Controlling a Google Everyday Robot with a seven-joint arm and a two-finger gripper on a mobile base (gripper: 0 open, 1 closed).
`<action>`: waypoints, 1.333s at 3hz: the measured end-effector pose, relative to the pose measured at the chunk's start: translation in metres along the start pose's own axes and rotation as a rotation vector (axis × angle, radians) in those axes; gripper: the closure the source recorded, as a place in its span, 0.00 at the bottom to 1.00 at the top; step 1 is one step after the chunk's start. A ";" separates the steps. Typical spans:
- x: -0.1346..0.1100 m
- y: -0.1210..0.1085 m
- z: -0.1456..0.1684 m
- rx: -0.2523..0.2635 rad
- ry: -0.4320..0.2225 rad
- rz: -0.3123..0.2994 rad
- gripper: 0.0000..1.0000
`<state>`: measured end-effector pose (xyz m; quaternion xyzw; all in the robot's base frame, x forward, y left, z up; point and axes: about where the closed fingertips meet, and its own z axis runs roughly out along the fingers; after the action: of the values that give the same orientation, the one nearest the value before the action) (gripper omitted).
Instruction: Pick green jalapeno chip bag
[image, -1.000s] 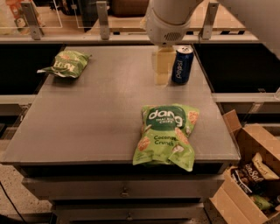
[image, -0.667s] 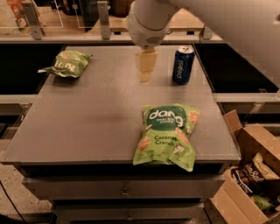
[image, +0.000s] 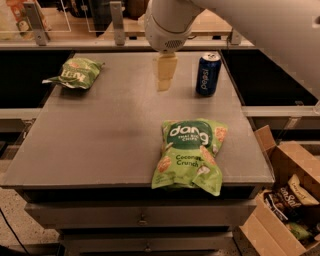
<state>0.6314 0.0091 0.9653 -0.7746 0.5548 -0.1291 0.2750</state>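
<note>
The green jalapeno chip bag is a small olive-green crinkly bag with pale lettering, lying flat at the back left of the grey table. My gripper hangs from the white arm above the back middle of the table, well to the right of that bag and left of a blue can. It holds nothing that I can see.
A blue soda can stands upright at the back right. A larger bright green "dang Coconut Crunch" bag lies at the front right. A cardboard box with snacks sits on the floor right of the table. A shelf rail runs behind.
The gripper has moved left, away from the blue can and toward the table's back middle. The bags and the can have not moved.
</note>
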 end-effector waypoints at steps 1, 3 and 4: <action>-0.011 -0.004 0.001 0.055 -0.073 -0.038 0.00; -0.089 -0.058 0.020 0.233 -0.287 -0.261 0.00; -0.119 -0.076 0.048 0.228 -0.256 -0.342 0.00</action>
<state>0.6739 0.1509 0.9821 -0.8313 0.3580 -0.1365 0.4028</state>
